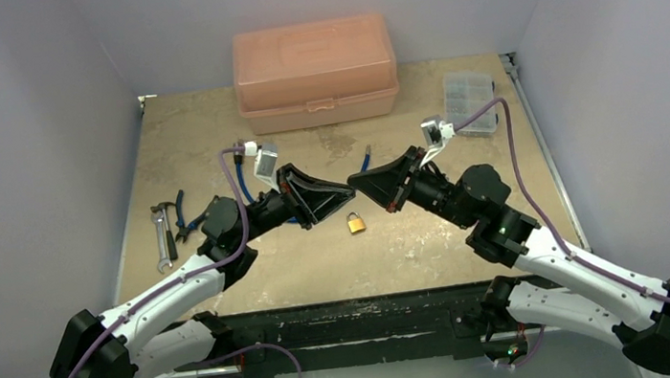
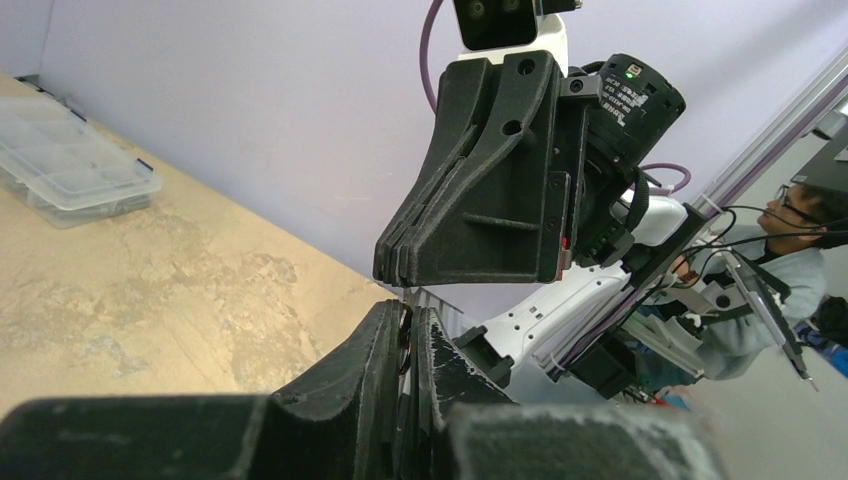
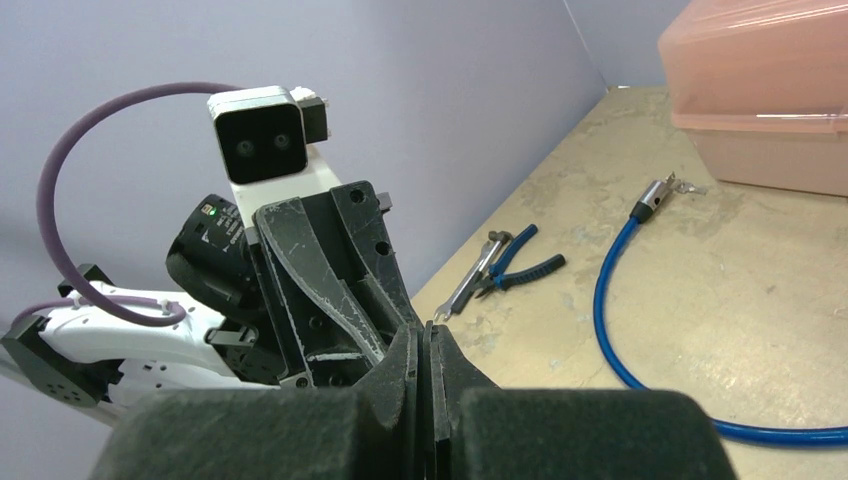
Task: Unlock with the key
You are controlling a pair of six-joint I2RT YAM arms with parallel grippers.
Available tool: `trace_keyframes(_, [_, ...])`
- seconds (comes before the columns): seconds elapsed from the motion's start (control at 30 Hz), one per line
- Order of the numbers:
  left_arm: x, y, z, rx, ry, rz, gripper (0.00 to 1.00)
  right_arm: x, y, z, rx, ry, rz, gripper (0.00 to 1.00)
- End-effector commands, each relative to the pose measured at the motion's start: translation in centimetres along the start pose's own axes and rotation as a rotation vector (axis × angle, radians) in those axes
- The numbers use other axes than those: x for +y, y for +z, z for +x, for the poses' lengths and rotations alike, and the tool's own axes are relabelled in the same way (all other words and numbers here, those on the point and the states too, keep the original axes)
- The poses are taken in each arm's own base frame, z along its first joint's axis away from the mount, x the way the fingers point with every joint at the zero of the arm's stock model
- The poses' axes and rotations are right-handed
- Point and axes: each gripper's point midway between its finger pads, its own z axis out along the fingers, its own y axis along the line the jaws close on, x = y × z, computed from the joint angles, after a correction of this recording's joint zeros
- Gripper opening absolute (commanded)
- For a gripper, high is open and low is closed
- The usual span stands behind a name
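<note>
Centrally, the clenched left gripper (image 1: 345,191) and clenched right gripper (image 1: 356,184) meet tip-to-tip near the padlock (image 1: 355,222), well apart from the table (image 1: 434,244) edges.

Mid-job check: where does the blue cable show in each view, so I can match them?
Top external: the cable shows its end just beyond the tips of the left gripper and right gripper, toward the box.
Left wrist: not in it.
Right wrist: it curves down the right half, its end near the box.
Shared landmark: those two grippers, tip to tip, in all three views.
</note>
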Motion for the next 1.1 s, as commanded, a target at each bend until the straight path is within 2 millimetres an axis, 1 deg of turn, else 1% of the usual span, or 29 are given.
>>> trace_keyframes(0.0, [-1.4,0.1,-1.7,-0.054,0.042,0.035,0.01,0.6,-0.5,-1.3,-0.063,0.012,-0.016,0.0])
trace_keyframes(0.23, [-1.3,0.1,-2.0,-0.067,0.041,0.023,0.0,0.1,-1.1,-1.5,-0.096,0.037,-0.001,0.0])
trace_keyframes(0.37, [-0.8,0.2,-2.2,-0.079,0.033,0.001,0.0,-0.2,-1.5,-1.4,-0.116,0.057,0.006,0.0])
trace_keyframes(0.5, [-0.7,0.3,-2.3,-0.083,0.029,-0.005,0.0,-0.4,-1.8,-0.9,-0.118,0.078,-0.003,0.0])
trace_keyframes(0.63, [-0.4,0.4,-2.1,-0.076,0.022,-0.014,0.0,-0.4,-1.7,-0.5,-0.109,0.085,-0.011,0.0])
trace_keyframes(0.87, [0.4,0.5,-1.3,-0.046,0.017,-0.039,0.0,0.1,-1.5,-0.9,-0.112,0.078,-0.031,0.0])
trace_keyframes(0.93, [0.6,0.5,-1.2,-0.041,0.014,-0.046,0.16,0.1,-1.4,-0.9,-0.11,0.074,-0.029,0.0])
trace_keyframes(0.97, [0.6,0.5,-1.1,-0.04,0.013,-0.047,0.22,0.1,-1.4,-0.9,-0.108,0.074,-0.026,0.0])
trace_keyframes(1.0, [0.7,0.5,-1.2,-0.041,0.017,-0.049,0.25,0.0,-1.4,-0.8,-0.107,0.073,-0.025,0.0])
trace_keyframes(1.07, [0.7,0.5,-1.1,-0.039,0.018,-0.049,0.27,-0.1,-1.3,-0.8,-0.106,0.073,-0.021,0.0])
